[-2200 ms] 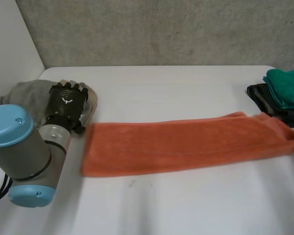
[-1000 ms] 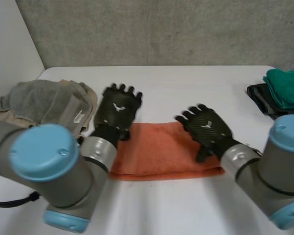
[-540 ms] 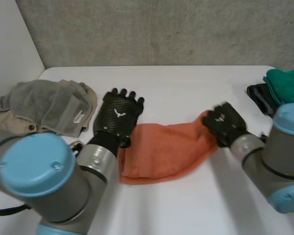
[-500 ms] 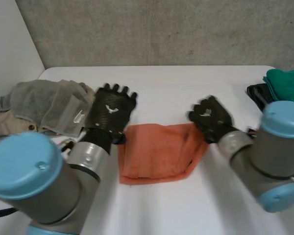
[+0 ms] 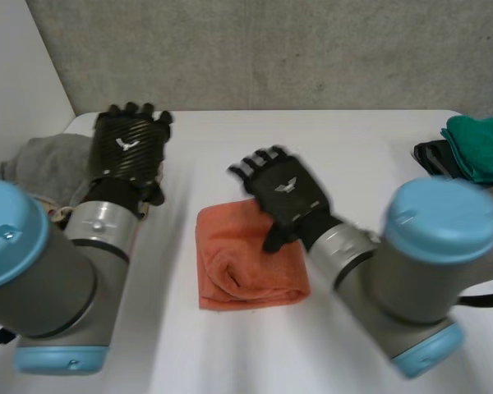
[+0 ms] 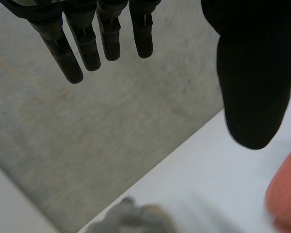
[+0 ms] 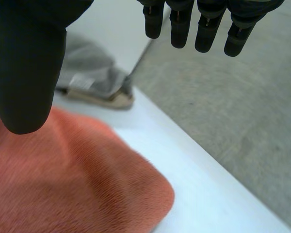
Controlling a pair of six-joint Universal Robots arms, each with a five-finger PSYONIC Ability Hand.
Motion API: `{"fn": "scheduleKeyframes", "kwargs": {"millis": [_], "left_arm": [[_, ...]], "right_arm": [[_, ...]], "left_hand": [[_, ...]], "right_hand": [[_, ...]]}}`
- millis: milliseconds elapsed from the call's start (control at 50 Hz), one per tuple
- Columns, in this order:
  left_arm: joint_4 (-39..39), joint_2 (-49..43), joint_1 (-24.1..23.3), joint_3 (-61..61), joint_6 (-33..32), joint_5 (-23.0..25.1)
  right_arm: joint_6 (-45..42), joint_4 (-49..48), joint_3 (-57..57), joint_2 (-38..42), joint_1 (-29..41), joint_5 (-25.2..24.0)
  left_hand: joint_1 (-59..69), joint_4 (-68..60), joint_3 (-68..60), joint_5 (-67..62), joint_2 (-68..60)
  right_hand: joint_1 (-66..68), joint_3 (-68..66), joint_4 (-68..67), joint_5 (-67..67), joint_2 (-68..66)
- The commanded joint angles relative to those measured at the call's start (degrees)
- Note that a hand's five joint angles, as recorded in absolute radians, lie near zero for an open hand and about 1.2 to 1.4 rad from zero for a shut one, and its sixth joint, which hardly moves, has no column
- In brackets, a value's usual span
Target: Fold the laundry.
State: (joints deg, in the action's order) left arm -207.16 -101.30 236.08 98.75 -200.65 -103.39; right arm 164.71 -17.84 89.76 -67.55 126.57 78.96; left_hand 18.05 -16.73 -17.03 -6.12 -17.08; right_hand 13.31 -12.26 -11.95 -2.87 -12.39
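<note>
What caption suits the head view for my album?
Right robot hand open over the folded orange towel, left robot hand open nearby.

White table (image 5: 353,144) spans the scene; grey concrete wall (image 5: 271,49) along its far edge; white wall (image 5: 16,70) far left.

My left arm (image 5: 41,263) hides the near part of the grey and beige pile (image 5: 41,160). The green cloth (image 5: 481,144) and the dark cloth (image 5: 431,156) under it run off the head view's edge. My right hand (image 5: 283,197) covers a far corner of the orange towel (image 5: 242,267); whether my thumb touches it I cannot tell.
</note>
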Motion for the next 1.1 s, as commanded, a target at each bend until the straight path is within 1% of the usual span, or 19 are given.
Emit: {"fn": "scheduleKeyframes", "kwargs": {"millis": [20,100,160,220,240,340,440,520,640,680,760,820,900,920,960,980,1040,1060,1100], "left_arm": [[1.31,-8.98,-7.82,-9.17,7.1,4.41],[5.69,-16.36,-10.02,-16.02,7.9,6.45],[9.92,-20.94,-10.38,-20.16,7.9,6.01],[16.42,-24.99,-10.55,-22.72,7.73,3.29],[19.05,-26.05,-10.47,-22.72,7.64,0.85],[22.94,-26.58,-10.2,-21.24,7.64,-6.46],[22.94,-26.23,-10.11,-17.89,7.2,-7.61],[22.94,-26.67,-10.11,-17.19,7.11,-7.61],[22.85,-27.46,-9.5,-16.75,7.11,-7.53],[22.85,-27.2,-9.24,-16.57,7.11,-7.53],[22.85,-23.87,-9.23,-16.57,7.11,-7.44],[22.85,-18.86,-9.15,-16.57,7.2,-6.48],[22.85,-13.41,-8.8,-16.75,7.29,-1.47],[22.85,-11.57,-7.84,-16.66,7.29,1.41],[22.94,-10.24,-6.52,-16.48,7.29,4.41],[23.03,-9.37,-5.29,-16.22,7.29,7.12],[23.03,-8.48,-3.09,-15.78,7.46,11.53],[23.11,-8.22,-1.69,-15.52,7.55,14.07],[23.2,-8.13,-0.54,-15.43,7.9,16.19]], "right_arm": [[14.68,7.37,0.25,-4.25,-11.95,-7.6],[15.38,14.23,-3.35,-2.07,-14.25,-8.21],[15.21,18.1,-7.13,3.82,-13.72,-8.65],[15.2,20.73,-11.25,8.82,-13.37,-8.91],[15.21,21.35,-12.14,9.88,-13.28,-9.26],[14.77,23.56,-16.01,14.9,-12.84,-12.69],[14.07,23.73,-18.12,19.29,-10.21,-13.05],[10.47,23.64,-19.0,21.58,-9.15,-10.68],[2.3,23.56,-19.36,21.5,-8.8,-2.24],[0.19,23.56,-19.27,20.8,-8.71,-0.84],[-2.98,22.86,-17.35,15.37,-7.57,1.27],[-2.99,20.15,-14.71,11.41,-7.3,1.72],[-3.25,13.39,-7.53,5.79,-5.82,1.98],[-3.34,12.32,-6.01,4.81,-5.46,1.9],[-3.95,8.55,-1.11,2.44,-4.06,1.55],[-4.22,7.4,0.66,1.73,-3.53,1.37],[-5.27,2.31,7.51,0.32,-0.38,0.76],[-5.45,0.81,8.84,0.58,0.6,0.66],[-5.89,-2.18,11.22,1.02,2.36,0.49]], "left_hand": [[0.57,-1.89,-1.59,-2.51,-1.55],[0.41,-1.73,-1.43,-2.34,-1.38],[0.57,-1.89,-1.6,-2.51,-1.55],[0.57,-1.89,-1.6,-2.51,-1.55],[0.57,-1.89,-1.6,-2.51,-1.55],[-0.6,-0.72,-0.42,-1.33,-0.37],[-0.77,-0.55,-0.25,-1.16,-0.2],[-0.77,-0.55,-0.25,-1.16,-0.2],[-0.94,-0.38,-0.08,-1.0,-0.04],[-1.11,-0.21,0.08,-0.83,0.13],[-1.95,0.63,0.93,0.01,0.97],[-2.79,1.47,1.77,0.85,1.81],[-4.13,2.82,3.11,2.2,3.16],[-4.13,2.82,3.11,2.2,3.16],[-4.13,2.82,3.11,2.2,3.16],[-3.97,2.65,2.95,2.03,2.99],[-3.3,1.98,2.27,1.36,2.32],[-3.13,1.81,2.11,1.19,2.15],[-2.79,1.47,1.77,0.86,1.82]], "right_hand": [[-3.31,2.26,1.95,2.87,2.39],[-3.31,2.26,1.95,2.87,2.39],[-3.31,2.26,1.95,2.87,2.39],[-3.31,2.26,1.95,2.87,2.39],[-3.31,2.26,1.95,2.87,2.39],[-3.31,2.26,1.95,2.87,2.39],[-3.31,2.26,1.95,2.87,2.39],[-3.31,2.26,1.95,2.87,2.39],[-3.31,2.26,1.95,2.87,2.39],[-3.31,2.26,1.95,2.87,2.39],[-3.31,2.26,1.95,2.87,2.39],[-3.31,2.26,1.95,2.87,2.39],[-3.31,2.26,1.95,2.87,2.39],[-3.31,2.26,1.95,2.87,2.39],[-3.31,2.26,1.95,2.87,2.39],[-3.31,2.26,1.95,2.87,2.39],[-3.31,2.26,1.95,2.87,2.39],[-3.31,2.26,1.95,2.87,2.39],[-3.31,2.26,1.95,2.87,2.39]]}}
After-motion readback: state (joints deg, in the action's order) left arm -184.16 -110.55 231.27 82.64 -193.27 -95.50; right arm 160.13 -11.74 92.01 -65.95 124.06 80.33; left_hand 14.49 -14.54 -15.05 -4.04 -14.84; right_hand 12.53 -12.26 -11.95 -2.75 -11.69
